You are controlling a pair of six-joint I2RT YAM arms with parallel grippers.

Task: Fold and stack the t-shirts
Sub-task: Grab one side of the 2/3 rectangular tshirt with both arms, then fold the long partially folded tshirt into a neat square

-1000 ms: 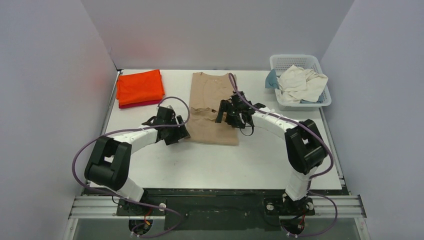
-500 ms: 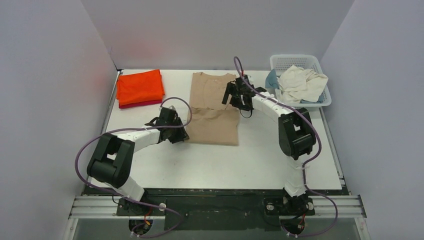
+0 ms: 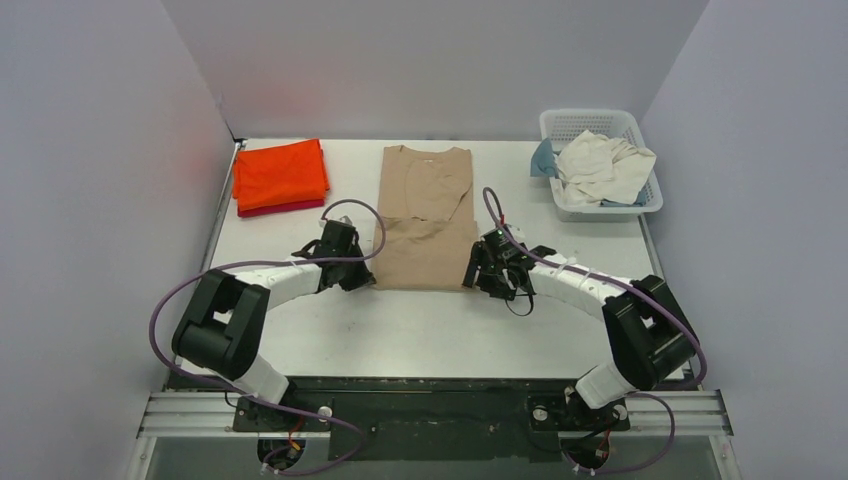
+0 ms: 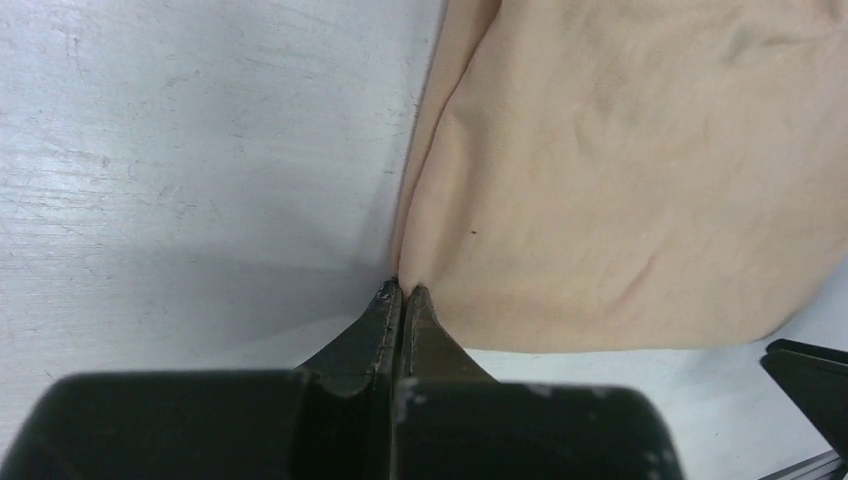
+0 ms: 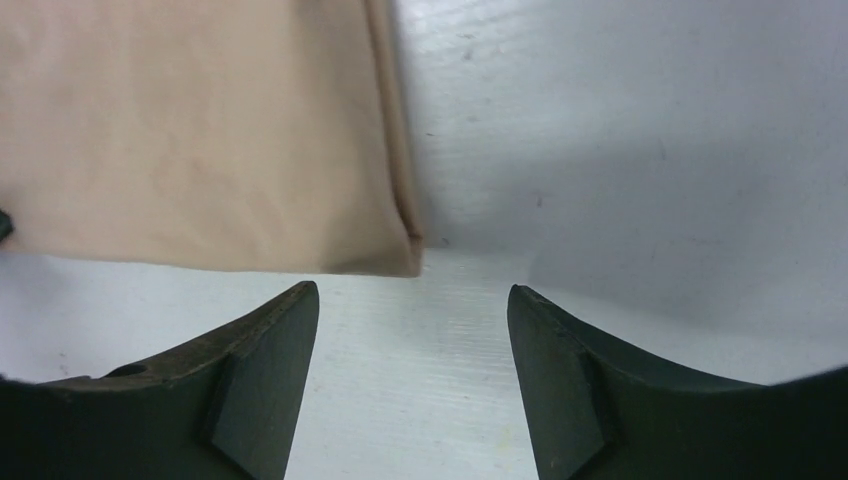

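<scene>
at left tool (image 4: 402,292), tan t-shirt (image 4: 620,180) corner lies pinched.

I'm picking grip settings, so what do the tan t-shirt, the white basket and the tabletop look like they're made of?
Tan t-shirt: soft matte knit cloth, probably cotton jersey; it creases and folds limply. Basket: white plastic, likely moulded; rigid lattice walls. Table: hard, smooth white board with fine scratches; the exact material is unclear.
</scene>
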